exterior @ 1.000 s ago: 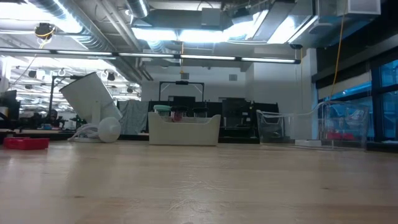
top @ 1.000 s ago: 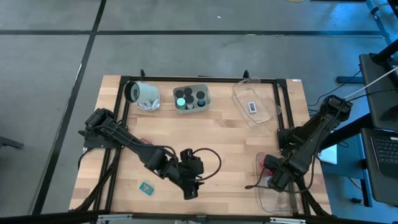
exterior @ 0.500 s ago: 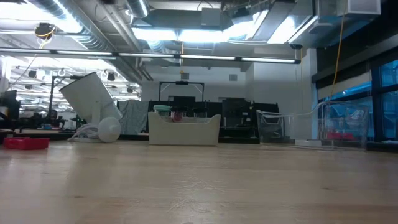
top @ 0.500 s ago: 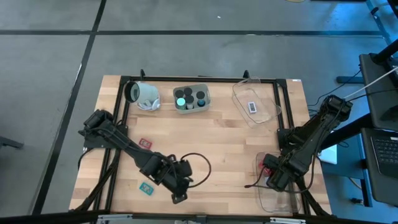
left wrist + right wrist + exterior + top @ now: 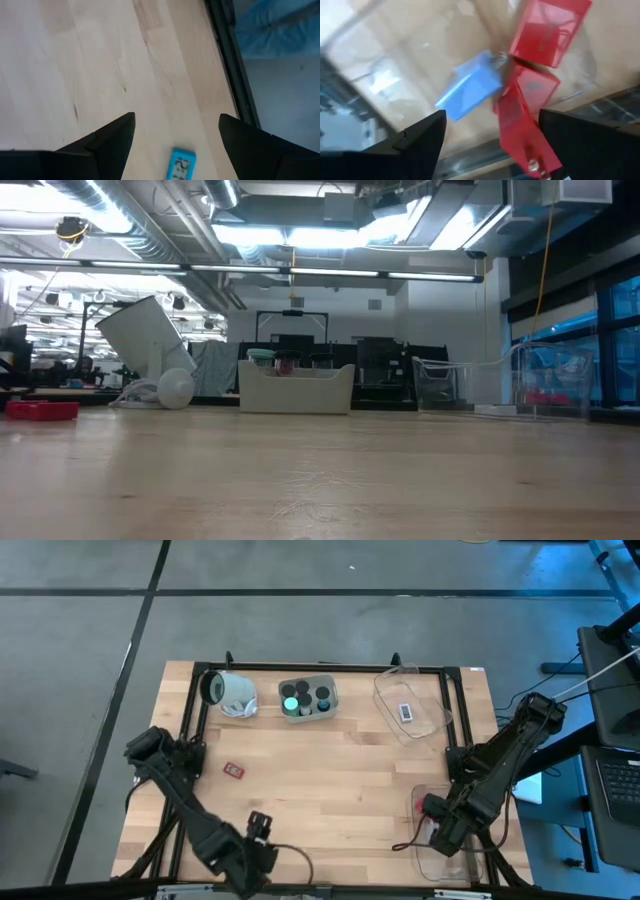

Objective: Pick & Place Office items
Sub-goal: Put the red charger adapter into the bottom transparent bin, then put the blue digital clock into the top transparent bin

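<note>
Right claw [image 5: 490, 135] stands wide, holding nothing, over the clear tray [image 5: 470, 865] at the desk's [image 5: 330, 780] near right corner. Red blocks [image 5: 547, 30] and a pale blue rectangle [image 5: 470, 85], lying slantwise, sit inside the tray just past its fingers. Left claw [image 5: 175, 135], jaws apart and empty, hangs at the near left edge; a teal rectangle [image 5: 180, 165] with dark digits I cannot read lies between its fingers.

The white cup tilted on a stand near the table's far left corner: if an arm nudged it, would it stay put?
Probably not. The white cup sits tilted on a stand, so it would likely slide, not roll. It looks hollow, open mouth showing, so probably light and easy to shove. The pale clutter touching its base might slow it slightly.
</note>
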Robot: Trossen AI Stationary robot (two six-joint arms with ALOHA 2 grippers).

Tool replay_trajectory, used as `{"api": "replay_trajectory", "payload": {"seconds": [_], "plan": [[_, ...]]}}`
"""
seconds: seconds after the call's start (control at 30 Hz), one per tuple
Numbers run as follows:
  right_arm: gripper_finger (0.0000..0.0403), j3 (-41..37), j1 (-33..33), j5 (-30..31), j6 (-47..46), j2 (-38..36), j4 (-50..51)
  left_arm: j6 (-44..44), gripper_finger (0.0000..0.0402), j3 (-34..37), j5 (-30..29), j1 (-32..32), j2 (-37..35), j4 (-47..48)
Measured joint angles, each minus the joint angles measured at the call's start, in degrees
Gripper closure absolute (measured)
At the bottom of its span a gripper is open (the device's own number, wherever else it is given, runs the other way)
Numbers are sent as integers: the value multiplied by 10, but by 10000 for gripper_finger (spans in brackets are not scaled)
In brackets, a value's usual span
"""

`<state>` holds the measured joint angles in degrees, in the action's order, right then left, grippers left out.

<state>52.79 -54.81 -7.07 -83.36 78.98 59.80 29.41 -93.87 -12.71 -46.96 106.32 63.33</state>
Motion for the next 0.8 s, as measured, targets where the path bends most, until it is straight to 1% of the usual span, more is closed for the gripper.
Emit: {"api": "replay_trajectory", "payload": {"seconds": [0.13, 0.3, 0.43, 0.6, 0.67, 0.8], "plan": [[74, 34, 0, 9, 8, 0, 2, 27, 117, 14, 7, -28, 0, 15], [76, 74, 1, 57, 13, 0, 3, 60, 117, 56, 10, -57, 0, 13], [76, 100, 6, 89, 13, 0, 3, 86, 117, 91, 15, -68, 0, 12], [76, 118, 15, 119, 13, 0, 2, 88, 117, 131, 23, -67, 0, 3], [76, 121, 19, 126, 13, 0, 2, 83, 117, 152, 35, -70, 0, -4], [76, 121, 28, 126, 13, 0, 2, 74, 117, 195, 63, -70, 0, -47]]}}
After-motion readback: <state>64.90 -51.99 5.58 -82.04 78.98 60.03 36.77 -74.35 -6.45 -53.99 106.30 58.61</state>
